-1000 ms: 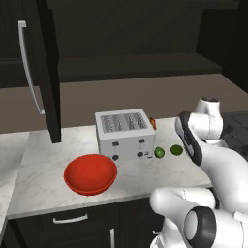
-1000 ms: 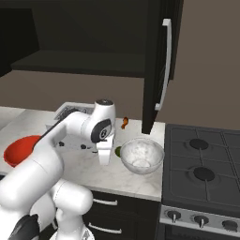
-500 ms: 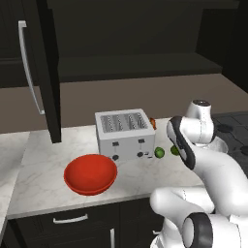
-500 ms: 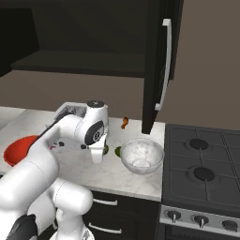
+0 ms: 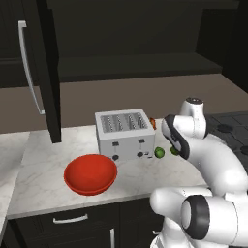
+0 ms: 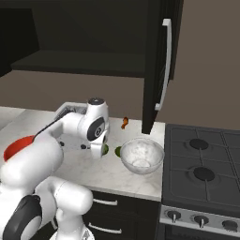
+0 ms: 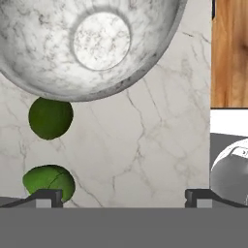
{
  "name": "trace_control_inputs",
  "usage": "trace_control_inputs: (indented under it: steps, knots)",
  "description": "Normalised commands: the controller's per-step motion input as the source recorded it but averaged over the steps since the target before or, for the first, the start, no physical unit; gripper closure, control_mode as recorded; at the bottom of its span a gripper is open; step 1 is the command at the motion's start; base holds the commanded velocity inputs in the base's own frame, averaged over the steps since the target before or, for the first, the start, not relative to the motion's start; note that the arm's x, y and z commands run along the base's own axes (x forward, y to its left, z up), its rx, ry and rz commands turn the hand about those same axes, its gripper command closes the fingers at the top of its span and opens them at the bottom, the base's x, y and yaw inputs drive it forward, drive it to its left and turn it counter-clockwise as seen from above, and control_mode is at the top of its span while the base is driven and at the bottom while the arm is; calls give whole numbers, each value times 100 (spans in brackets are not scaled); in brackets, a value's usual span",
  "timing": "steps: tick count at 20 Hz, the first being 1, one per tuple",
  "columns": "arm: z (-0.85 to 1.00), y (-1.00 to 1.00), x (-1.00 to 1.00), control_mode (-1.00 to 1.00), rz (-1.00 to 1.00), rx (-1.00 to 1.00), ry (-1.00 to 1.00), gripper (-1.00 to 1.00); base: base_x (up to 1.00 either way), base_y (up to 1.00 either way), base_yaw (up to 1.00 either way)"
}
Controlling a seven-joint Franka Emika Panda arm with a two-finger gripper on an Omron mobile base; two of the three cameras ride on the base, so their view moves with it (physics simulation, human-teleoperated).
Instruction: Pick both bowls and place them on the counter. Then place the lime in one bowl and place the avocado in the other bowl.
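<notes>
The red bowl (image 5: pixel 90 173) rests on the counter (image 5: pixel 43 160) in front of the toaster. The white marbled bowl (image 6: pixel 142 154) stands on the counter beside the stove and shows at the top of the hand view (image 7: pixel 92 43). Between toaster and marbled bowl lie the bright green lime (image 5: pixel 159 152) (image 7: pixel 48 181) and the darker avocado (image 5: pixel 173 150) (image 6: pixel 118 151) (image 7: pixel 50 117), the avocado closer to the bowl. My gripper (image 7: pixel 122 197) (image 6: pixel 100 153) hangs open over the counter, pointing down, with the lime just by one fingertip. Nothing is between the fingers.
A silver toaster (image 5: pixel 123 134) stands at the back of the counter with a small orange thing (image 6: pixel 124 123) behind it. An open dark cabinet door (image 6: pixel 164 65) hangs over the counter's right end. The stove (image 6: pixel 206 159) adjoins on the right.
The hand has swung a little toward the toaster, from in front of the lime to its toaster side. It stays open. Bowls and fruits have not moved.
</notes>
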Motion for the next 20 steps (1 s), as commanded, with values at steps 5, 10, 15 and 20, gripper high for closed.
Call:
trace_control_inputs:
  steps: [5, 10, 15, 20]
  knots:
    - [0, -6, 24, -100, -11, -1, 0, -100, 0, 0, 0]
    - [-7, -1, 16, -100, -8, -3, 0, -100, 0, 0, 0]
    - [-15, -1, 10, -100, -6, -4, 0, -100, 0, 0, 0]
    - [-17, -3, 11, -100, -6, -6, 2, -100, 0, 0, 0]
